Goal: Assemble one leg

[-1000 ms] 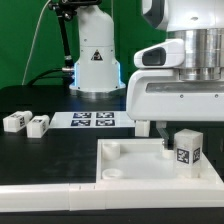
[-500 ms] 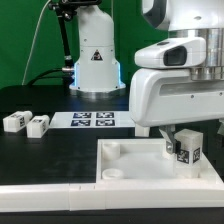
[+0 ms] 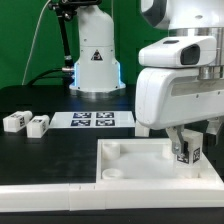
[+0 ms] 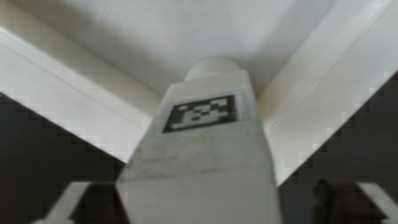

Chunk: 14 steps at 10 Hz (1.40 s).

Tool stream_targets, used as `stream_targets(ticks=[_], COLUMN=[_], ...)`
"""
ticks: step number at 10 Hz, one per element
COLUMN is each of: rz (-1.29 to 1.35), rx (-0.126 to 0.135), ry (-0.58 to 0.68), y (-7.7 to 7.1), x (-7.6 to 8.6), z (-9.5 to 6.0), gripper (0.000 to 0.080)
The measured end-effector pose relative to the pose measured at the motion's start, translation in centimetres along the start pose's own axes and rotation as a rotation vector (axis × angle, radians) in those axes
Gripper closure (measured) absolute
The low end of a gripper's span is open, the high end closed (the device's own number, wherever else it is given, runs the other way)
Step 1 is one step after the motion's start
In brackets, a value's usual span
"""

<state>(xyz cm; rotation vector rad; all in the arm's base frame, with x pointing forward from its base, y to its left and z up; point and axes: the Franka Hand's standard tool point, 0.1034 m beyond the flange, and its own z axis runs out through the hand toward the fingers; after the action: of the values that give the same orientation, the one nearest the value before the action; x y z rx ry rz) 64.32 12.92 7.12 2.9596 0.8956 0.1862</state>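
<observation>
Stubby white plastic leg (image 3: 187, 150) with black-and-white tag sits between the open fingers of the white two-finger gripper (image 3: 188, 138), on the large white square panel (image 3: 130, 170), towards the exterior view's right. Two more legs (image 3: 25, 123) lie on the black table (image 3: 50, 150).

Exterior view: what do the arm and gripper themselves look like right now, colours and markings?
The glossy white, rounded plastic arm has a silver band at the wrist joint. Its base is a white column bearing a black triangular warning sticker, with a blue glow at its sides. The gripper ends in short silver-grey fingers. No loose cables show on the arm itself.
</observation>
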Motion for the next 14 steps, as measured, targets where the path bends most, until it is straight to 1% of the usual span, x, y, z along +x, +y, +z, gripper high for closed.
stream_targets(ticks=[1,2,6,7,9,10,12,13,14], rz=[0.0,0.0,0.08,0.301,0.582,0.755,0.987,1.116,1.16], rx=[0.0,0.0,0.001,0.005,0.001,-0.006,-0.017,-0.029,-0.039], ry=[0.0,0.0,0.0,0.001,0.003,0.002,0.002,0.001,0.005], y=[0.0,0.0,0.1,0.2,0.6,0.9,1.0,1.2,1.6], x=[0.0,0.0,0.0,-0.1,-0.2,-0.4,-0.5,-0.6,-0.8], z=[0.0,0.0,0.0,0.1,0.1,0.1,0.2,0.2,0.2], gripper=[0.0422,0.0509,0.0509,0.0509,0.0509,0.0509,0.0509,0.05,0.0496])
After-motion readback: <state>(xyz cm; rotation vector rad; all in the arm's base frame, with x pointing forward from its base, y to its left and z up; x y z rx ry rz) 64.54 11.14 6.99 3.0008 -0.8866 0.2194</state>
